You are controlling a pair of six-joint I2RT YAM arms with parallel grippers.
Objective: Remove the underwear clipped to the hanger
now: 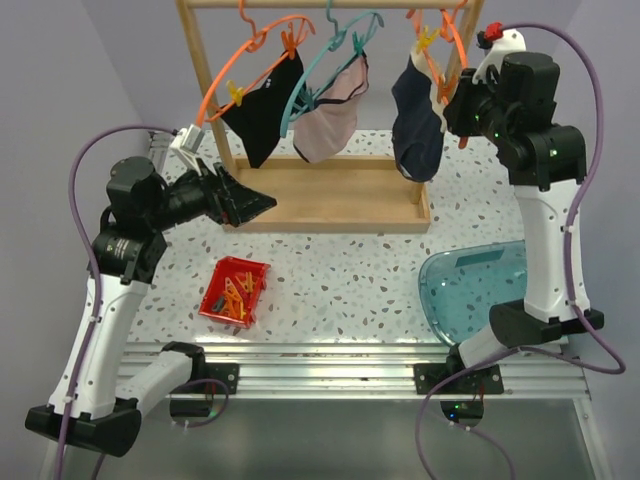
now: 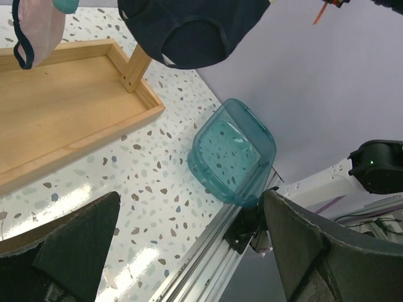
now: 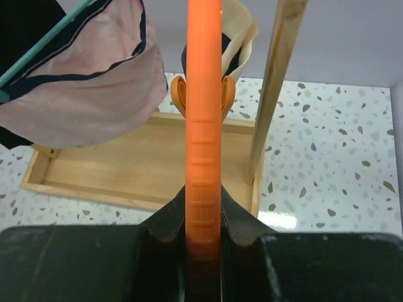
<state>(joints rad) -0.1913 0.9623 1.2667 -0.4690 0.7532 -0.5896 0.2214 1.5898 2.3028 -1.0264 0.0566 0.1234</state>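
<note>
The left gripper hangs near the left front corner of the wooden rack, lower than the black briefs. Its wrist view shows the fingers spread wide with nothing between them.

In front of it on the table sits a red bin with a heap of orange clips inside.

All three pairs are up on the rack, hanging in a row under its top bar: the black briefs on the left, the pink briefs with dark trim in the middle and the navy briefs on the right. The navy pair hangs from an orange hanger. An orange clip sits on that hanger, with a strip of beige lining showing just behind it.

The right gripper is raised to the rack's right side and is pinched tight on the rim of the orange hanger, one finger on each side of it.

A clear teal tub lies on the table at the front right, close to the right arm's base.

The table top is white, glossy and speckled with grey and brown chips. A ridged metal rail runs along its near edge, where the arms are bolted. The walls behind are plain pale lilac.
</note>
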